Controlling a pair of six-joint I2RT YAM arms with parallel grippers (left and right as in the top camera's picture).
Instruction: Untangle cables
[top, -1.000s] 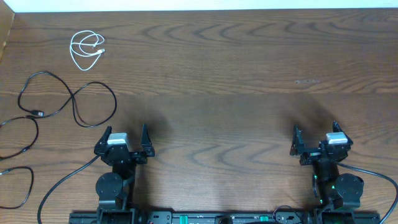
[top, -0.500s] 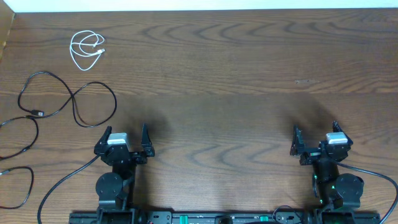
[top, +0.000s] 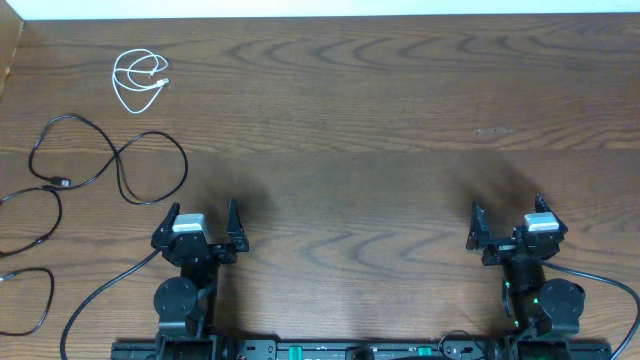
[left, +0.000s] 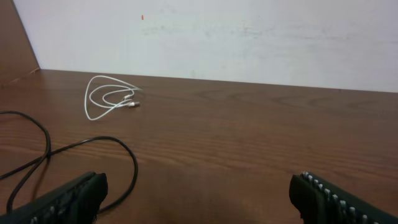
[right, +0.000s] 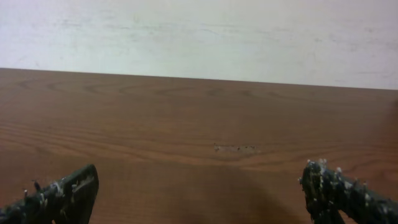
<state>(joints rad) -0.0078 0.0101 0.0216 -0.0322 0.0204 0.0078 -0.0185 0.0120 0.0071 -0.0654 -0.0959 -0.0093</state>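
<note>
A: Cables first, left to right?
B: Black cables (top: 118, 160) lie on the table (top: 350, 110) left of and beyond the left gripper (top: 200, 222). They sit in loose loops, and some run off the overhead view's left edge. The white cable (top: 140, 82) is a small coil farther beyond that gripper, apart from the black ones and near the table's far edge.
A: Left gripper?
B: Jaws spread wide, gripping nothing. The left wrist view shows its fingers (left: 65, 196) low, with a black loop just ahead-left.
A: Room to move?
B: Right of the left gripper, plain wood runs to the right gripper (top: 507, 225). One pale scuff (top: 492, 131) lies beyond that.
A: Right gripper?
B: Wide apart too, gripping nothing. It's well right of the left gripper, by the same near edge.
</note>
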